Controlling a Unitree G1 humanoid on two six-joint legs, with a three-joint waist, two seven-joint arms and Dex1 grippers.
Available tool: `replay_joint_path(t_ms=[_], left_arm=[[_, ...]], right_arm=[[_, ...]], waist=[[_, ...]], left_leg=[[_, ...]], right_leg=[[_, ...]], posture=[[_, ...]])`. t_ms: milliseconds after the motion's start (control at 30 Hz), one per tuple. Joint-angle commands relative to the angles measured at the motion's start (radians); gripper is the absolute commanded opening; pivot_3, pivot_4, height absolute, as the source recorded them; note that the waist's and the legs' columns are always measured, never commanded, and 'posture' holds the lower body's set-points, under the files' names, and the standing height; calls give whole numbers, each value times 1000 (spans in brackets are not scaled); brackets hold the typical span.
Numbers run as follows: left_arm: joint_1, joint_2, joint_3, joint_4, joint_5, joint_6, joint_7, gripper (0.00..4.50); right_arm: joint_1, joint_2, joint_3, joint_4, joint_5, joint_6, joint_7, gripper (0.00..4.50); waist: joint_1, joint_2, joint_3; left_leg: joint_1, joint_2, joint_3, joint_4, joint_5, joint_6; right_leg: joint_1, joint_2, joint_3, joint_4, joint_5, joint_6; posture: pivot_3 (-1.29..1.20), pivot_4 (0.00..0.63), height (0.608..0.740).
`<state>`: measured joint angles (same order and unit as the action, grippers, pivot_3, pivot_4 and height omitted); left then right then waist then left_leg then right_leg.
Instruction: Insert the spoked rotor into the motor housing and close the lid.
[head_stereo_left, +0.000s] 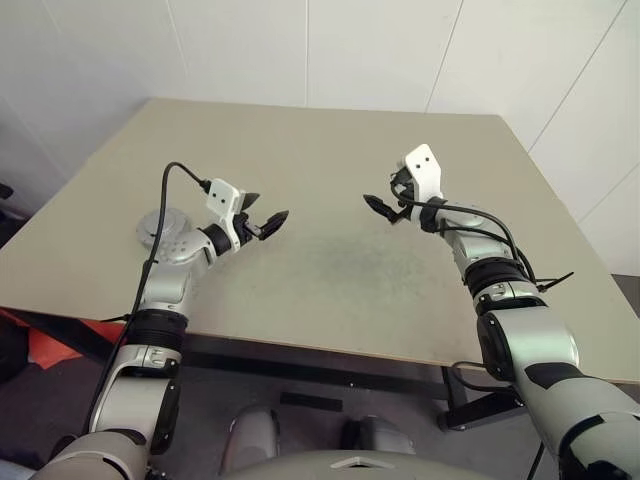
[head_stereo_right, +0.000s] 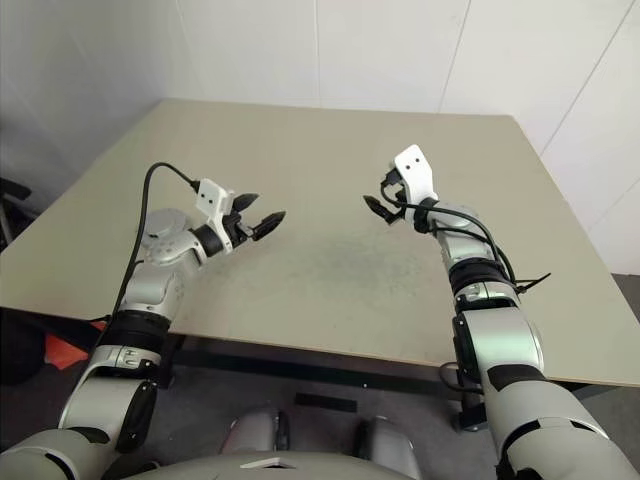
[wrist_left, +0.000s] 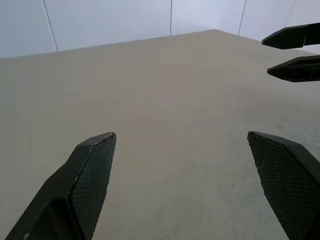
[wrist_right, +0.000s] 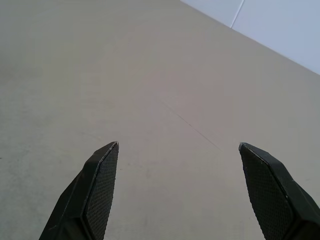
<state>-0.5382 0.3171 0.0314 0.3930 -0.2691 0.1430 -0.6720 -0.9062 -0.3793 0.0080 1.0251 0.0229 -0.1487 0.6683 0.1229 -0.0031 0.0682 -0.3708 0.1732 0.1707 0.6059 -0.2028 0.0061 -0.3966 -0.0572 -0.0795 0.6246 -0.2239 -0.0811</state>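
Note:
A round silver part, likely the motor housing, is on the table's left, partly hidden behind my left arm. My left gripper (head_stereo_left: 266, 210) hangs a little above the beige table (head_stereo_left: 330, 140) left of centre, open, with nothing between its fingers (wrist_left: 95, 170). Facing it from the right, my right gripper (head_stereo_left: 385, 192) is open and empty too, its tips pointing inward toward the left one. The left wrist view shows the right gripper (wrist_left: 265, 57) across a stretch of bare tabletop. In the right wrist view, bare table lies between the fingers (wrist_right: 100, 185).
White panelled walls (head_stereo_left: 300, 50) stand behind the table's far edge. The table's front edge (head_stereo_left: 330, 345) runs beneath my arms. A red object (head_stereo_left: 60, 345) lies on the floor under the table's left corner.

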Motion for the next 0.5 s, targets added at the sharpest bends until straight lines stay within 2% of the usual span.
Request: replay_joint_path(t_ms=[33,500], left_arm=[[-23,-1,20,-9,2,-33,10,4474],[-51,-1,35,32,12,-80,42,4474]], right_arm=[[-24,-10,-16,-14,1,-21,-9,4356],[-26,-8,-14,-10,-14,-28,-16,4356]], waist=[[0,0,0],[0,0,0]], left_leg=[[0,0,0,0,0,0],[0,0,0,0,0,0]], right_leg=[[0,0,0,0,0,0],[0,0,0,0,0,0]], posture=[[0,0,740],[0,0,740]])
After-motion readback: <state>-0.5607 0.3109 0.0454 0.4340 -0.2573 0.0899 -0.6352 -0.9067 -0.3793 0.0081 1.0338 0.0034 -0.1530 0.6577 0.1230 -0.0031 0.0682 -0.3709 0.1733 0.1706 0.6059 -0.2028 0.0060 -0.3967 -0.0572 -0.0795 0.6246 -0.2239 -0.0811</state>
